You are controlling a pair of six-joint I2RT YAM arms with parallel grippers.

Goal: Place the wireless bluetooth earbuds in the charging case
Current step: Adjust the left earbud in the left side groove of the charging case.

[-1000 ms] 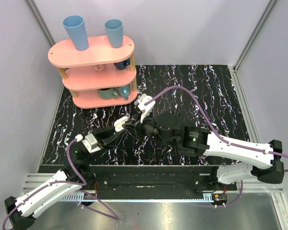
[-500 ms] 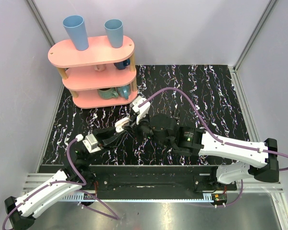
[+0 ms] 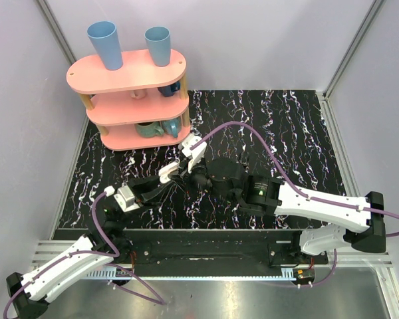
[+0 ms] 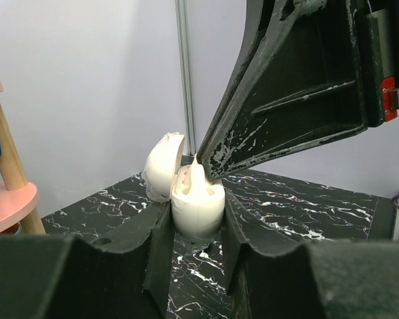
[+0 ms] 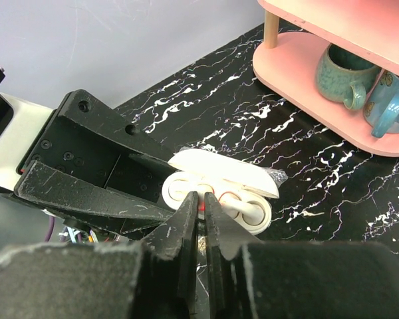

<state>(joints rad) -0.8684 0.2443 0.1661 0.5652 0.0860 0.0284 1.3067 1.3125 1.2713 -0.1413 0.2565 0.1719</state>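
Observation:
The white charging case (image 4: 198, 211) is pinched between my left gripper's (image 4: 198, 219) fingers, upright, with its lid (image 4: 163, 163) swung open. Over the table's middle the case (image 3: 167, 173) shows as a small white shape. My right gripper (image 5: 201, 199) hangs over the open case (image 5: 179, 189) with its jaws almost together, only a thin slit between them. One earbud (image 4: 197, 174) stands in the case with its top touching the right fingertips (image 4: 216, 159). Another earbud (image 5: 251, 211) lies seated in the case's right-hand well. I see nothing white between the right jaws.
A pink three-tier shelf (image 3: 130, 100) stands at the back left with two blue cups on top and mugs (image 5: 342, 73) on its lower tiers, close behind the case. Grey walls bound the black marbled table (image 3: 286, 133).
The right arm has slid left and down onto the case, and its jaws have narrowed. The left gripper and the case have stayed put.

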